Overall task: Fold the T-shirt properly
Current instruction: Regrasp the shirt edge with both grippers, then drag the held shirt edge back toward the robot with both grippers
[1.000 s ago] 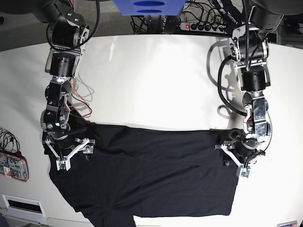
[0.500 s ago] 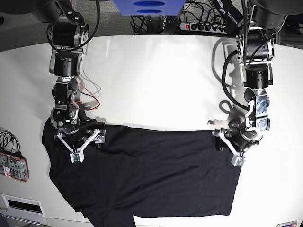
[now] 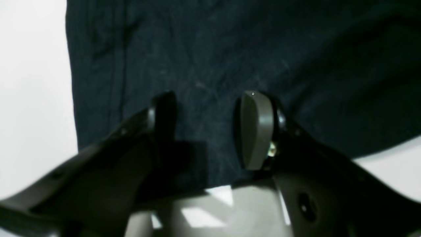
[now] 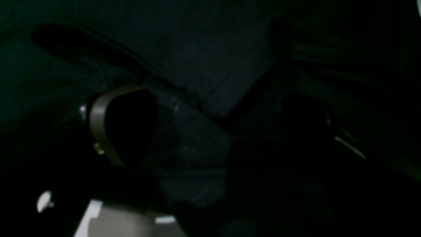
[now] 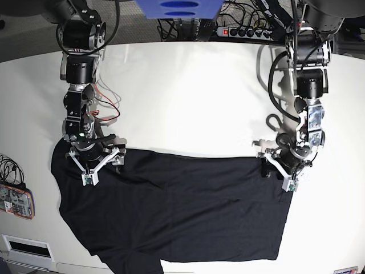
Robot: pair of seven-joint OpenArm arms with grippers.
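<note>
The black T-shirt (image 5: 182, 211) lies spread flat on the white table (image 5: 182, 97), its straight far edge running between my two grippers. In the base view my right gripper (image 5: 102, 168) stands open, fingers splayed wide over the shirt's far left corner beside a sleeve. The right wrist view is dark: the right gripper (image 4: 207, 131) hangs just over rumpled T-shirt (image 4: 204, 49) cloth. My left gripper (image 5: 275, 174) is at the far right corner. In the left wrist view the left gripper (image 3: 207, 125) is open, with flat T-shirt (image 3: 230, 49) cloth showing between its fingers (image 3: 256, 131).
Red and black wires (image 5: 105, 114) trail on the table beside the right arm. A power strip (image 5: 245, 31) and a blue object (image 5: 179, 8) sit beyond the far edge. A small device (image 5: 14, 200) and a white box (image 5: 25, 248) lie at the left front.
Both grippers have moved toward the far side of the table, from over the shirt to its far edge. Their fingers stayed apart and the shirt barely shifted.
</note>
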